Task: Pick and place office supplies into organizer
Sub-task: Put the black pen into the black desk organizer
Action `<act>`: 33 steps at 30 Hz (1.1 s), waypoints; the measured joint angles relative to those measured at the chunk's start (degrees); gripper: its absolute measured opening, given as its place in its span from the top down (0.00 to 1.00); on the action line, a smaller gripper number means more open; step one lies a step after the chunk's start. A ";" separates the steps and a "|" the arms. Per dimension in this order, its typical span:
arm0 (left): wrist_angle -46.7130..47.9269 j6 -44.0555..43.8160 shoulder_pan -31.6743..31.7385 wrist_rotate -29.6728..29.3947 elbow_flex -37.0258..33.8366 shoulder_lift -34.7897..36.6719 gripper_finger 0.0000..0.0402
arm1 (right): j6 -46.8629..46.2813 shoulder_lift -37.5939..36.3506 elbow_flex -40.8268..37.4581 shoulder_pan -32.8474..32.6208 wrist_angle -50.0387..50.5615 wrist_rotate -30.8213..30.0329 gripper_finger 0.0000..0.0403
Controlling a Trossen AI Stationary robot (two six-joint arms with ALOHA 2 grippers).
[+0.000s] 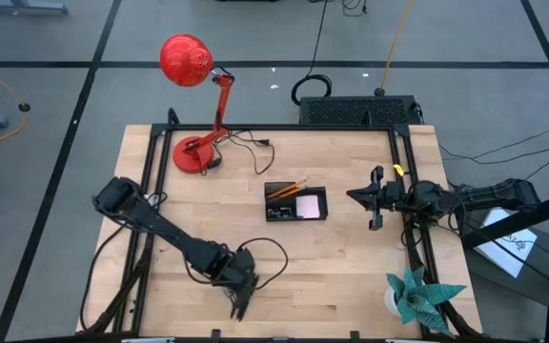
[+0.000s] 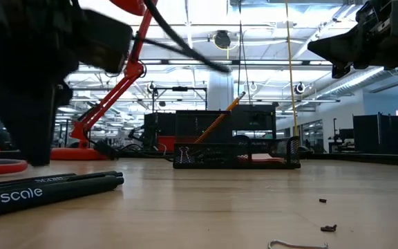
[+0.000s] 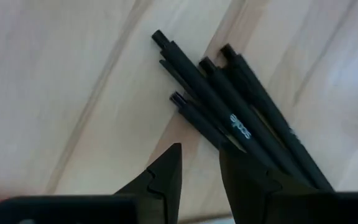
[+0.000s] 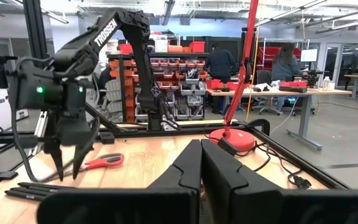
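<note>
Several black pens (image 3: 229,109) lie side by side on the wooden table near its front edge; one reads "scale" (image 2: 47,187). My left gripper (image 3: 199,163) hangs open just above their near ends, pointing steeply down (image 4: 70,173). Red-handled scissors (image 4: 104,162) lie flat beside the pens. The black organizer (image 1: 324,202) stands at mid-table with orange pencils (image 1: 289,188) leaning in it and a pink pad (image 1: 308,207) inside. My right gripper (image 4: 201,163) is shut and waits at the table's right side (image 1: 375,197).
A red desk lamp (image 1: 198,105) stands at the far left and a teal paper plant (image 1: 417,295) at the near right corner. A black box with cables (image 1: 355,110) sits behind the table. Tiny black specks (image 2: 329,227) lie on the near table.
</note>
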State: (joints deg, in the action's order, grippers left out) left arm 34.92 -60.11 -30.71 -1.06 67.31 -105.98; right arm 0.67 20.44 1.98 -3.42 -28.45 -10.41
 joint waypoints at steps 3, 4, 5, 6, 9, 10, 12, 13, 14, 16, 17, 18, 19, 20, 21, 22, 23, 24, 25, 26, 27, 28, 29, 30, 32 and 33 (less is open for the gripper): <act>-1.12 0.68 0.77 2.24 0.02 -2.00 0.72 | -0.40 0.00 0.00 0.00 0.00 0.00 0.99; -1.27 0.84 0.95 2.61 0.05 -2.23 0.72 | -0.44 0.01 0.00 0.00 0.00 0.00 0.99; -1.39 0.90 1.21 2.67 0.09 -2.53 0.72 | -0.43 -0.01 0.00 0.00 0.00 -0.01 0.99; -1.62 1.00 1.41 3.04 0.15 -2.79 0.72 | -0.44 -0.01 0.00 0.00 0.00 0.00 0.99; -1.89 1.62 2.06 3.57 0.15 -2.94 0.72 | -0.43 -0.01 0.00 0.00 0.00 0.00 0.99; -1.89 1.74 2.27 3.64 0.15 -2.96 0.72 | -0.39 -0.01 0.00 0.00 0.00 0.00 0.99; -1.44 1.80 2.63 3.20 0.08 -2.72 0.72 | -0.37 0.01 0.00 0.00 0.00 -0.02 0.99; -1.15 1.88 2.84 2.78 -0.07 -2.65 0.72 | -0.35 -0.01 0.00 0.00 0.00 0.00 0.99; -1.35 1.92 2.94 2.84 -0.09 -2.24 0.72 | -0.33 -0.01 0.00 0.00 0.00 0.00 0.99; -1.59 1.90 3.21 2.54 -0.07 -1.44 0.72 | -0.28 0.01 0.00 0.00 0.00 -0.01 0.99; -1.50 1.92 3.23 2.31 0.13 -1.28 0.72 | -0.26 -0.01 0.00 0.00 0.00 0.00 0.99; -1.15 1.96 3.32 2.34 0.49 -1.28 0.72 | -0.26 0.01 0.00 0.00 0.00 -0.02 0.99; -1.14 2.39 3.31 2.32 0.79 -1.28 0.72 | -0.26 0.01 0.00 0.00 0.00 0.00 0.99; -1.16 2.76 3.28 2.35 1.25 -1.28 0.72 | -0.24 0.01 0.00 0.00 0.00 0.00 0.99; -1.51 3.22 3.21 2.36 1.60 -1.28 0.72 | -0.26 -0.01 0.00 0.00 0.00 0.00 0.99; -1.98 3.38 3.21 2.37 1.79 -1.30 0.72 | -0.25 0.01 0.00 0.00 0.01 0.00 0.99; -2.16 3.42 3.21 2.38 1.86 -1.38 0.72 | -0.24 -0.01 0.00 0.00 0.02 0.00 0.99; -2.04 3.42 3.21 2.37 1.86 -1.49 0.72 | -0.24 0.00 0.00 0.00 0.02 0.00 0.99; -1.91 3.42 3.20 2.38 1.83 -1.58 0.72 | -0.24 0.01 0.00 0.00 0.01 0.00 0.99; -2.01 3.40 3.12 2.38 1.81 -1.82 0.72 | -0.24 0.01 0.00 0.00 0.01 -0.01 0.99; -2.22 3.23 3.03 2.38 1.84 -2.14 0.72 | -0.24 -0.01 0.00 0.00 0.00 0.00 0.99; -2.27 3.16 2.96 2.38 1.84 -2.47 0.72 | -0.24 -0.01 0.00 0.00 0.02 0.00 0.99; -2.07 3.17 2.87 2.36 1.84 -2.89 0.72 | -0.24 0.01 0.00 0.00 0.02 0.00 0.99; -2.13 3.20 2.83 2.50 1.84 -3.35 0.72 | -0.24 -0.01 0.00 0.00 0.00 0.00 0.99; -2.64 3.24 2.83 2.59 1.95 -4.03 0.72 | -0.24 0.01 0.00 0.00 0.02 0.00 0.99; -2.76 3.25 2.81 2.83 2.04 -4.43 0.72 | -0.24 0.00 0.00 0.00 0.02 -0.01 0.99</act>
State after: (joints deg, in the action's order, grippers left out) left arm 32.17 -56.86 -27.90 1.77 69.35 -110.41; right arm 0.43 20.44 1.98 -3.42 -28.42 -10.42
